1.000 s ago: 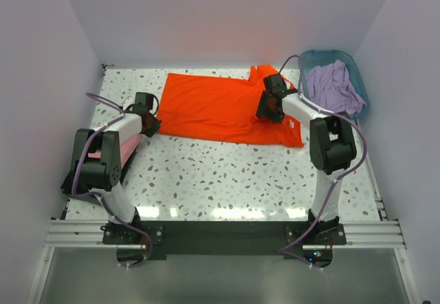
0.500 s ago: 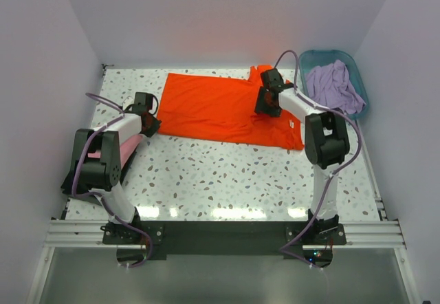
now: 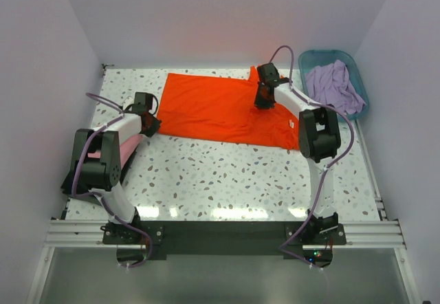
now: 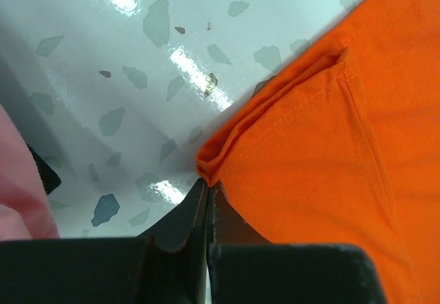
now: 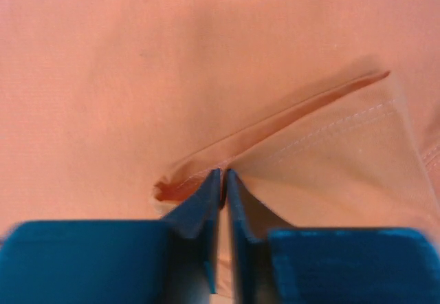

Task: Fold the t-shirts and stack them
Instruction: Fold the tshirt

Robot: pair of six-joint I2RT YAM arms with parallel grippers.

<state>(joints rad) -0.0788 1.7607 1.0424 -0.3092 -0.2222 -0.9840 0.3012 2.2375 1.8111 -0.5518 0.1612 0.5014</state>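
Note:
The orange t-shirt (image 3: pixel 206 108) lies spread across the far middle of the table. My left gripper (image 3: pixel 152 124) is shut on the shirt's near left corner, which shows as a small bunched fold in the left wrist view (image 4: pixel 208 183). My right gripper (image 3: pixel 260 103) is shut on a hemmed fold of the orange cloth near the right sleeve and shows in the right wrist view (image 5: pixel 222 175). A pink t-shirt (image 3: pixel 130 143) lies under my left arm. A lavender t-shirt (image 3: pixel 333 87) sits in the basket. The black t-shirt is not clearly in view.
The teal plastic basket (image 3: pixel 326 53) stands at the far right corner. White walls close the table on the left, far and right sides. Speckled tabletop (image 3: pixel 227 173) lies between the shirt and the arm bases. Pink cloth (image 4: pixel 17 180) fills the left wrist view's left edge.
My right gripper has moved slightly left and towards the far side, drawing the orange cloth with it. The left gripper has not moved.

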